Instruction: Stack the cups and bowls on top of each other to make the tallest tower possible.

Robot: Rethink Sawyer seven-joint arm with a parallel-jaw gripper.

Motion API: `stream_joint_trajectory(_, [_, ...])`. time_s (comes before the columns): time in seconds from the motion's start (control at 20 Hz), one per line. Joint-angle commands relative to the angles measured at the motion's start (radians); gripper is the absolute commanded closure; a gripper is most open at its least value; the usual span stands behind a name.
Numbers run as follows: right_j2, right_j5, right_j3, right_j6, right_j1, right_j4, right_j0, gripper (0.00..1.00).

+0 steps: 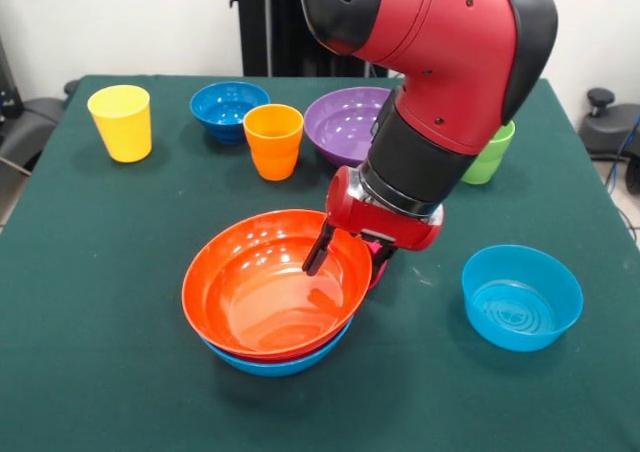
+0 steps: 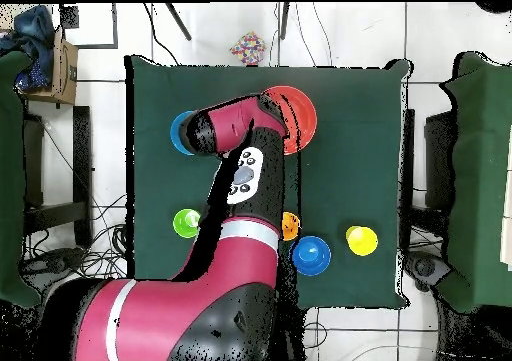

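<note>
Orange and shiny, the large orange bowl [image 1: 265, 287] sits inside a red bowl and a light-blue bowl [image 1: 285, 360] near the front of the green table [image 1: 100, 372], and we see only thin red and blue rims peeking out under it. These 3 nested bowls are the tower so far. Our gripper [image 1: 348, 259] hangs at the right edge of the orange bowl, with 1 dark finger [image 1: 318, 252] inside the bowl and the other outside, so the rim sits between them. We cannot tell if the fingers are squeezing the rim or just sitting loose around it. A bit of pink shows just behind the gripper, but we cannot tell what it is. Another light-blue bowl [image 1: 521, 297] stands alone to the right, well apart from the stack. At the back of the table we see a yellow cup [image 1: 121, 122], a dark-blue bowl [image 1: 226, 108], an orange cup [image 1: 273, 141] and a purple bowl [image 1: 345, 122], all upright. A green cup [image 1: 490, 157] peeks out from behind the red arm [image 1: 440, 62]. From above, the arm covers much of the table, and the orange bowl shows beside it.
</note>
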State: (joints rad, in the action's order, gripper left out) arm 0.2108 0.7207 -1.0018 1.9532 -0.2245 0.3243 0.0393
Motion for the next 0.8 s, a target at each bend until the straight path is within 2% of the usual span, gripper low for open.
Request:
stream_joint_trajectory(0.05, [-0.08,0.035,-0.042,0.076,0.01,-0.035,-0.001,0.0])
stream_joint_trajectory(0.4, [-0.077,0.088,-0.017,0.064,0.013,-0.057,0.003,0.0])
stream_joint_trajectory(0.8, [-0.074,0.206,-0.018,0.055,-0.031,-0.113,0.014,0.0])
